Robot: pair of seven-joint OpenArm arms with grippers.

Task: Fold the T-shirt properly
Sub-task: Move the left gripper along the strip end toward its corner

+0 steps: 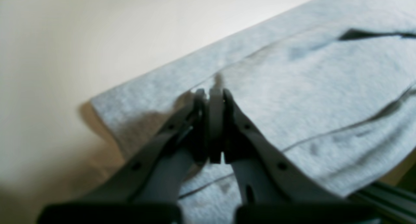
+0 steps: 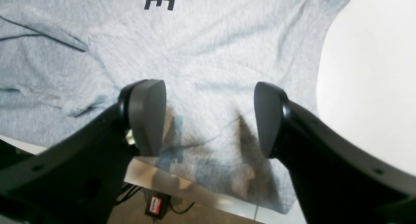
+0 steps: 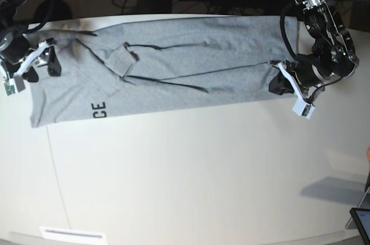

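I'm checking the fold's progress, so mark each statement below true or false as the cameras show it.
1. The left gripper is shut on the T-shirt. True.
2. The right gripper is shut. False: its jaws stand wide apart over the cloth.
3. Black letters "CE" show on the shirt. True.
4. The shirt is rolled into a ball. False: it lies spread long across the table.
5. Each gripper is at one end of the shirt. True.
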